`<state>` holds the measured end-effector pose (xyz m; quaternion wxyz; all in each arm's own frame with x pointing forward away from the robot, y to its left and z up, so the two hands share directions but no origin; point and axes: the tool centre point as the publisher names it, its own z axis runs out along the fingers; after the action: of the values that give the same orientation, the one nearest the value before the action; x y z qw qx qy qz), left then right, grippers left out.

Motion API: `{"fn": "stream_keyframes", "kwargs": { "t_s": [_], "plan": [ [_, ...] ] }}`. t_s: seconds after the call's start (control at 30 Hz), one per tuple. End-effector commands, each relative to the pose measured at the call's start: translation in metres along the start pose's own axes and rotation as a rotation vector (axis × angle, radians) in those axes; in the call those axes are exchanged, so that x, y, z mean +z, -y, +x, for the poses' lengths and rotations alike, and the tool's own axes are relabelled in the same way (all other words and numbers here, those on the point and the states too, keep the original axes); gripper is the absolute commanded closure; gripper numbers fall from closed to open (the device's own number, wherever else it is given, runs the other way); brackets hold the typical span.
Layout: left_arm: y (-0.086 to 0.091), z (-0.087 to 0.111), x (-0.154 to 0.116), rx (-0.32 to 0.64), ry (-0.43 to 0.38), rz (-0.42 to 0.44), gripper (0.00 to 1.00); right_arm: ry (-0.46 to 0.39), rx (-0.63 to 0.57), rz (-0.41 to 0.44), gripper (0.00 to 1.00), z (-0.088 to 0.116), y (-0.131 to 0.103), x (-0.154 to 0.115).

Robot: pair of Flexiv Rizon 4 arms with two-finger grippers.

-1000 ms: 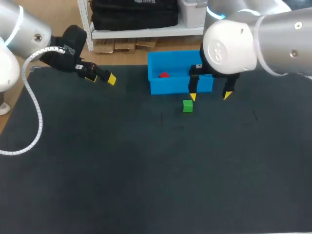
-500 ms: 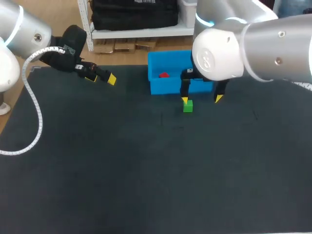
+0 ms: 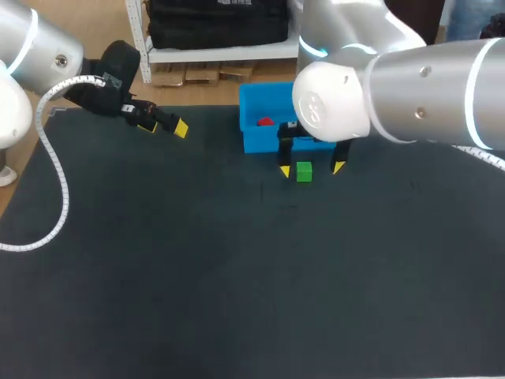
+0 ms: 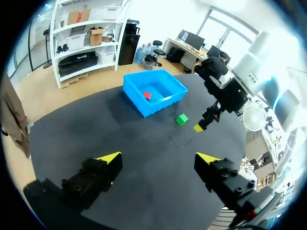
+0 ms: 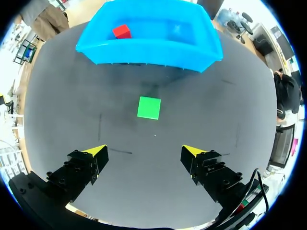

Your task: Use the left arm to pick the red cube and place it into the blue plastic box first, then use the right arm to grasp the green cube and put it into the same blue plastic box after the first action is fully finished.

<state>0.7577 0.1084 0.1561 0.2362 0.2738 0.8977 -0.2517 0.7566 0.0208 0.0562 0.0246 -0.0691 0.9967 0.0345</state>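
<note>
Here's the right gripper poised over the green cube, fingers spread wide, one yellow tip on either side and neither touching it. From the right wrist the cube sits square on the dark table, ahead of the gap between the fingers and just in front of the blue plastic box, apart from its wall. And there's the red cube, inside the box, down in the corner on the left arm's side. The surface is a matte black mat, flat and plain, with a few thin line marks around the green cube. Over at the far left edge of the table, the left gripper hangs well apart from everything, fingers spread with nothing between them, a white coiled cable looping down from its arm.
</note>
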Motion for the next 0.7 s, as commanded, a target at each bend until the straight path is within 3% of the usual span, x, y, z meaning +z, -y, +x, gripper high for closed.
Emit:
{"fn": "stream_keyframes", "kwargs": {
  "t_s": [0.03,0.7],
  "plan": [
    [-0.002,-0.001,0.000,0.002,-0.002,0.004,0.00,-0.039,-0.005,0.021,0.00,-0.013,-0.008,0.007],
    [-0.002,-0.001,0.000,0.002,-0.002,0.004,0.00,-0.069,0.004,0.021,0.00,-0.031,-0.017,0.027]
  ]
}}
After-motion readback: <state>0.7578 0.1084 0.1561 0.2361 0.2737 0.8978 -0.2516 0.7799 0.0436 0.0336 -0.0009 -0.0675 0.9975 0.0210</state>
